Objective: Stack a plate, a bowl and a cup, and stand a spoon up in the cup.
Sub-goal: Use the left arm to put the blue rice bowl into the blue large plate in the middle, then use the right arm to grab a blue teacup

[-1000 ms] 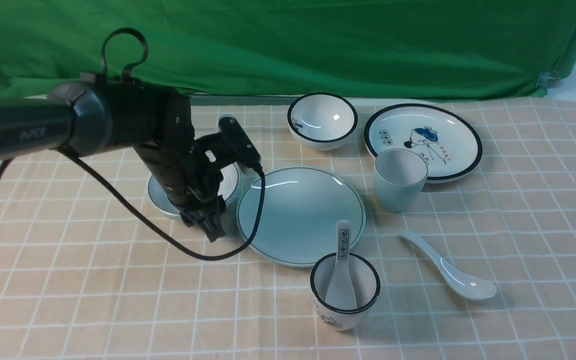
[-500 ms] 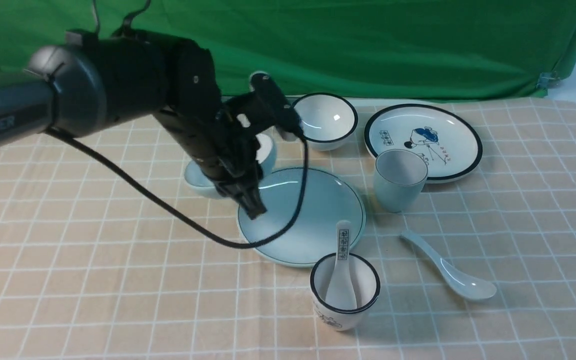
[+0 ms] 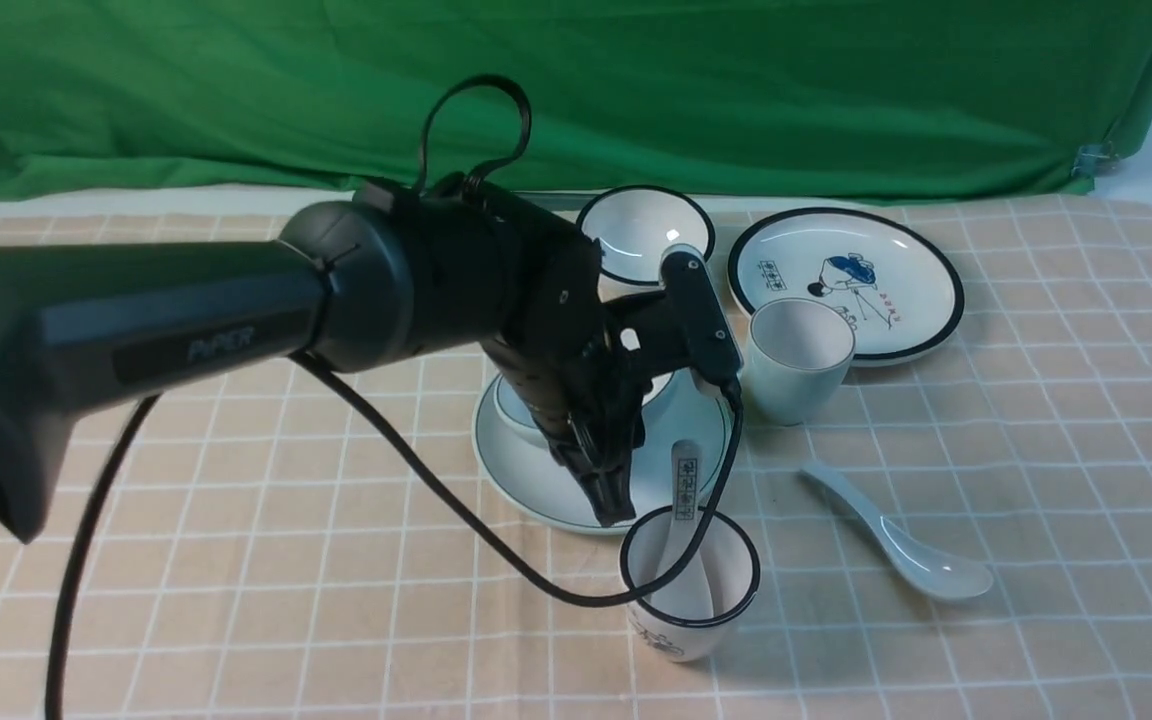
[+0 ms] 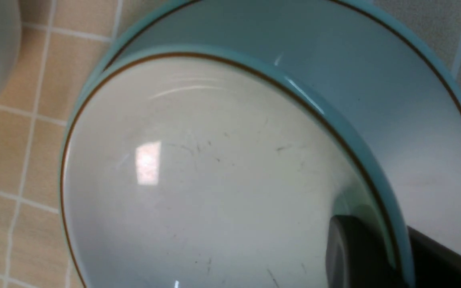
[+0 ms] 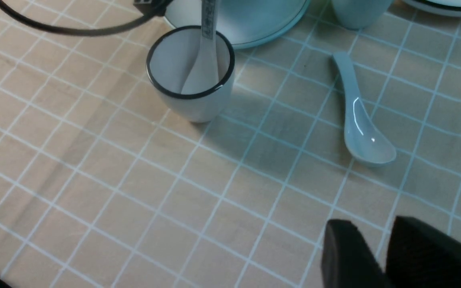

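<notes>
Pinching the pale blue-green bowl (image 4: 214,180) by its rim, your left gripper (image 3: 608,492) holds it over the matching round plate (image 3: 531,485), mid-frame.

The bowl (image 3: 513,403) sits over the plate (image 3: 516,478), mid-table. Right of the plate stands the cup (image 3: 796,365); the spoon (image 3: 901,540) lies nearer me. Before the plate, a second cup (image 3: 686,605) holds a second spoon (image 3: 686,480). Behind: another bowl (image 3: 646,240), another plate (image 3: 846,280).

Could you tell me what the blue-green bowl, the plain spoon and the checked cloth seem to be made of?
The bowl: probably glazed ceramic, glossy; crisp light reflection and fine scuffs inside. The plain spoon: glossy white ceramic by its bright highlights, though melamine is possible. The checked cloth: matte fabric; no shine, faint weave texture.
</notes>
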`<state>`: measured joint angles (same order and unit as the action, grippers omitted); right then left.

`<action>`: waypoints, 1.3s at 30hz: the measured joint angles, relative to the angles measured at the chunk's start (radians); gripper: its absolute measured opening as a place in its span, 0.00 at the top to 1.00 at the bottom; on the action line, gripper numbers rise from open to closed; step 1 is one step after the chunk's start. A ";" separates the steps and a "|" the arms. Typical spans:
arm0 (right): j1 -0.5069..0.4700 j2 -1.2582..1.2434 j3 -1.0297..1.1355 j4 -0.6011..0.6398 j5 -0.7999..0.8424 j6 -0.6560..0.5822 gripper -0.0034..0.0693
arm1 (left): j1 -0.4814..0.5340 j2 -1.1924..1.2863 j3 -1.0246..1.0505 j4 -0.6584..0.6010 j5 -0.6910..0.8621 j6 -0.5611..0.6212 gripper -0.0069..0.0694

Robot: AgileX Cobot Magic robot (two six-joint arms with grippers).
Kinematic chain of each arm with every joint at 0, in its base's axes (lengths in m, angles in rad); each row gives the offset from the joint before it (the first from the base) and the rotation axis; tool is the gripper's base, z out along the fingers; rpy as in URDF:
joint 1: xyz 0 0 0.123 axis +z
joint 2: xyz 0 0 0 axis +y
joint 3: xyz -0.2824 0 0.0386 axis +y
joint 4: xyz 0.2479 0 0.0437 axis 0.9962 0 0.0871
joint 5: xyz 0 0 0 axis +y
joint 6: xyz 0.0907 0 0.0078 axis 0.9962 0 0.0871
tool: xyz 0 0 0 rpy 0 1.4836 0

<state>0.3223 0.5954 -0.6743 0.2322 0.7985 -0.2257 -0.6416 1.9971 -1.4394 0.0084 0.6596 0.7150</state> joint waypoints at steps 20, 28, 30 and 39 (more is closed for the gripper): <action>0.000 0.071 -0.059 -0.002 -0.003 -0.001 0.59 | -0.001 -0.033 0.000 -0.028 0.065 -0.024 0.27; 0.000 0.426 -0.269 -0.002 -0.003 -0.032 0.56 | -0.001 -0.310 0.000 -0.001 0.156 -0.290 0.44; 0.000 0.558 -0.359 -0.002 -0.002 -0.036 0.53 | -0.001 -0.417 0.015 -0.008 0.170 -0.324 0.61; 0.002 1.051 -0.711 -0.001 0.029 -0.106 0.40 | -0.001 -0.971 0.367 -0.098 0.024 -0.402 0.91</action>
<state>0.3246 1.6463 -1.3853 0.2310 0.8275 -0.3317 -0.6427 1.0260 -1.0723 -0.0899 0.6837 0.3128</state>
